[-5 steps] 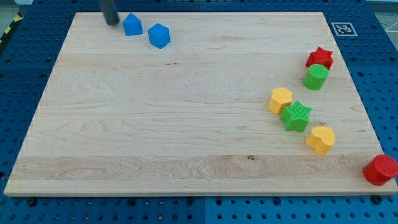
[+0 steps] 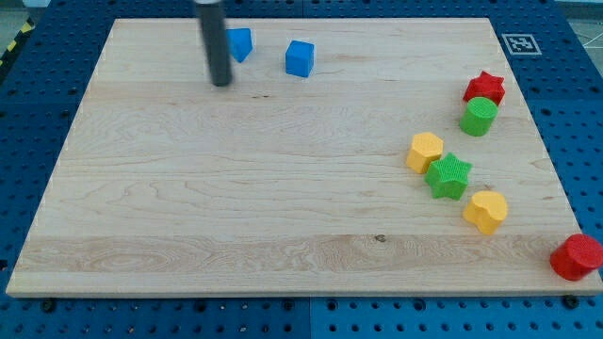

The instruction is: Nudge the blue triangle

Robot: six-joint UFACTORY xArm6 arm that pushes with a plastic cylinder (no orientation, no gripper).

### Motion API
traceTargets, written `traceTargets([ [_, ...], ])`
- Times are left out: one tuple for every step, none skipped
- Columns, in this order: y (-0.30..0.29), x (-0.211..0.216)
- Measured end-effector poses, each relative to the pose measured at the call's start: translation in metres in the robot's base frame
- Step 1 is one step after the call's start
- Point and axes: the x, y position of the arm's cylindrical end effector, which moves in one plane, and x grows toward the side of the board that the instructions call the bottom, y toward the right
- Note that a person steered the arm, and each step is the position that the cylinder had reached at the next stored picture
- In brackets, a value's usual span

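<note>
Pale wooden board [image 2: 236, 207], rectangular, lying on a blue perforated table [image 2: 565, 113]; contents listed from the view's bottom to its top.

Red round block [image 2: 576, 257]: at the view's lower right, overhanging the board's corner edge.
Yellow heart-like block [image 2: 485, 210]: right side, just below the green star block [image 2: 448, 175], close to touching it.
Yellow hexagonal block [image 2: 425, 151]: against the green star's upper left.
Green cylinder block [image 2: 479, 116]: right side, touching the red star block [image 2: 484, 88] just above it.
Blue cube block [image 2: 300, 58]: near the top edge, well apart from the right-hand cluster.
Blue triangle block [image 2: 240, 43]: near the top edge, to the cube's left, partly hidden behind the rod.
Dark straight rod, my tip [image 2: 221, 83]: resting on the board just below and left of the blue triangle; whether it touches cannot be told. It is a plain rod with nothing to open and holds nothing.
Black-and-white marker tag [image 2: 519, 43]: on the table beyond the board's top right corner.
</note>
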Motion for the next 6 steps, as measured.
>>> traceTargets([
  [-0.052, -0.049],
  [-0.029, -0.091],
  [0.030, -0.094],
  [0.083, -0.069],
  [0.096, -0.053],
  [0.084, -0.084],
])
